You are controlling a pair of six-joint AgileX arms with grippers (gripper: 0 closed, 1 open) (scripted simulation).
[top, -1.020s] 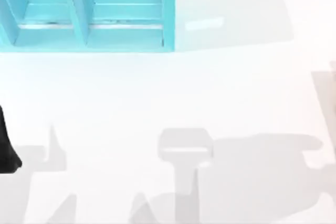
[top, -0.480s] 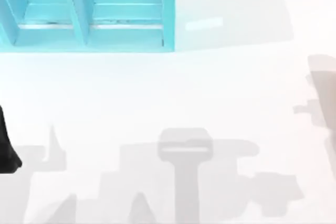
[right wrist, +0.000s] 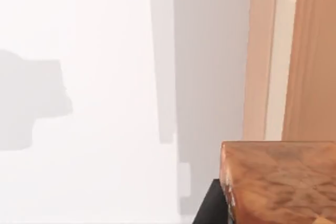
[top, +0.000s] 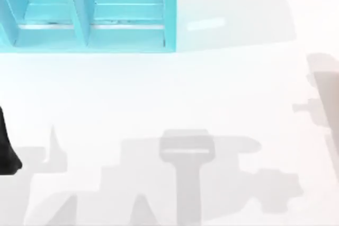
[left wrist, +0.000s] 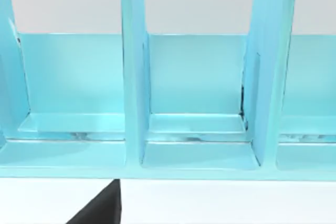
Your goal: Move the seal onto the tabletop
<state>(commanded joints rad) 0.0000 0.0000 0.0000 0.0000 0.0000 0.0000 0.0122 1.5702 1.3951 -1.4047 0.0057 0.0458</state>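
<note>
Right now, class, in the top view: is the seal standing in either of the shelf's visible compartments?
No. Both compartments of the turquoise shelf seen from above hold only bare blue floor, with no red-and-orange block inside.

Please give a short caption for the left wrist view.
Turquoise shelf unit with open compartments, standing on the white tabletop.

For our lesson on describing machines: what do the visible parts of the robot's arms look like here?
Little is visible. The left arm appears as a plain matte black, tapering shape at the top view's left edge. A black angular piece sits in the left wrist view, another in the right wrist view. No cables or markings visible.
</note>
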